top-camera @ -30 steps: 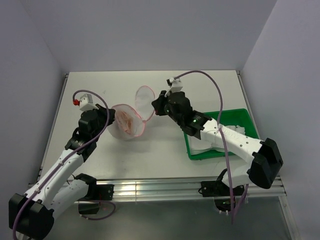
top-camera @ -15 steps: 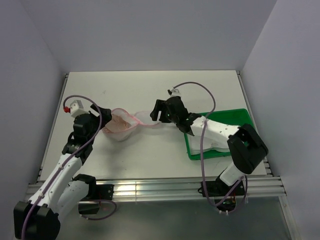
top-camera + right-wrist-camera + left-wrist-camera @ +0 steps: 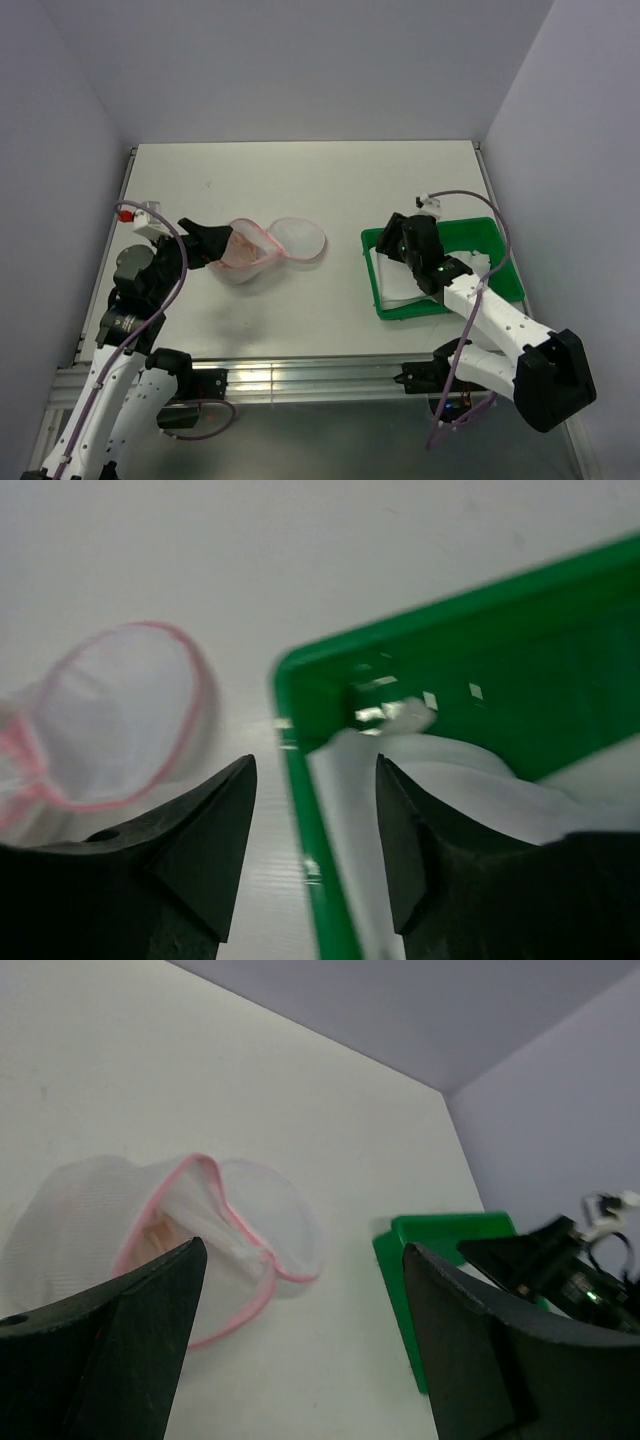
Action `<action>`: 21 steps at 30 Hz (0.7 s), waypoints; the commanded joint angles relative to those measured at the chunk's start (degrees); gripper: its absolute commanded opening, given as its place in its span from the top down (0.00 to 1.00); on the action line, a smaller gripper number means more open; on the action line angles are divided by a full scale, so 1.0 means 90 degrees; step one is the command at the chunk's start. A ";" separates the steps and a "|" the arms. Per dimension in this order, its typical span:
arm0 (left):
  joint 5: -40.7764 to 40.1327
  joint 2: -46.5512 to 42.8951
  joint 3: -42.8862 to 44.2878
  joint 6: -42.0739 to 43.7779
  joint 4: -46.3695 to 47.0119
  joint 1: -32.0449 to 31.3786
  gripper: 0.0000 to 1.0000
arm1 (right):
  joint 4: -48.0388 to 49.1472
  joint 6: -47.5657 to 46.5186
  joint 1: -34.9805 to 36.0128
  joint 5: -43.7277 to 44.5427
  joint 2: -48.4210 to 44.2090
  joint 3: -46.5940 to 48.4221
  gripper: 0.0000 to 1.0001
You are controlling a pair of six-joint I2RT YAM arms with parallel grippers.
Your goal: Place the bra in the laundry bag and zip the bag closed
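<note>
The laundry bag (image 3: 298, 238) lies open on the table, its two pink-rimmed white mesh halves side by side. The peach bra (image 3: 238, 252) rests inside the left half (image 3: 90, 1220); a bit of it shows through the opening (image 3: 158, 1236). My left gripper (image 3: 212, 246) is open just left of the bag and holds nothing; in the left wrist view (image 3: 300, 1350) its jaws stand wide apart. Over the left rim of the green tray (image 3: 368, 262), well right of the bag, my right gripper (image 3: 385, 240) is open and empty. It (image 3: 315, 830) sees the bag's empty half (image 3: 120, 715).
The green tray (image 3: 300, 780) at the right holds white cloth-like items (image 3: 450, 790). Grey walls close in the table at the left, back and right. A metal rail runs along the near edge.
Both grippers opened and let go of the bag's rims. The raised half dropped flat. The left arm drew back left; the right arm swung right over the tray.
</note>
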 commanded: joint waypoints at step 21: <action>0.1034 -0.0713 0.0173 0.1296 -0.1055 0.0001 0.15 | 0.0722 0.0221 -0.0648 -0.1440 0.0703 -0.0874 0.56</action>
